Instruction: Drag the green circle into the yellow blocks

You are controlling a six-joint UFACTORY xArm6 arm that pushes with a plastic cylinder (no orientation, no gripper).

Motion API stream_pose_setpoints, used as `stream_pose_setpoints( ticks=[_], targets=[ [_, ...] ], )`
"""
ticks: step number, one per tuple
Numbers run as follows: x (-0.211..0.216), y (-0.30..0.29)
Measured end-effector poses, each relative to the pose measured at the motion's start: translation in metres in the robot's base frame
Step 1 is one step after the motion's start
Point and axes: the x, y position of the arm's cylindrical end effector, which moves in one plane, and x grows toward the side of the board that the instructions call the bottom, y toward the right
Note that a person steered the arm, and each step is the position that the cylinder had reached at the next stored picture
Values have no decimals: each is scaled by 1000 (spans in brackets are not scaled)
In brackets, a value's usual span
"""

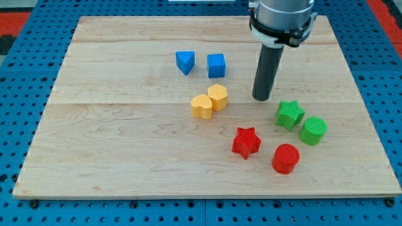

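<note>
The green circle [313,130] lies at the view's right, touching the green star [289,115] on its upper left. Two yellow blocks sit together near the middle: a yellow hexagon [217,96] and a yellow heart-like block [201,107] touching it on its lower left. My tip [261,98] rests on the board to the right of the yellow hexagon and up-left of the green star, apart from both. It is well up-left of the green circle.
A blue triangle [184,62] and a blue cube [216,65] sit above the yellow blocks. A red star [246,142] and a red circle [286,158] lie below the green blocks. The wooden board [94,157] sits on a blue pegboard.
</note>
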Motion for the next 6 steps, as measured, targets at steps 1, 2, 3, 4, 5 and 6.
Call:
stream_pose_setpoints(
  ticks=[1,2,3,4,5,6],
  targets=[
    [-15,1],
    [-15,1],
    [-15,0],
    [-14,-5],
    [-13,-5],
    [-13,-13]
  ],
)
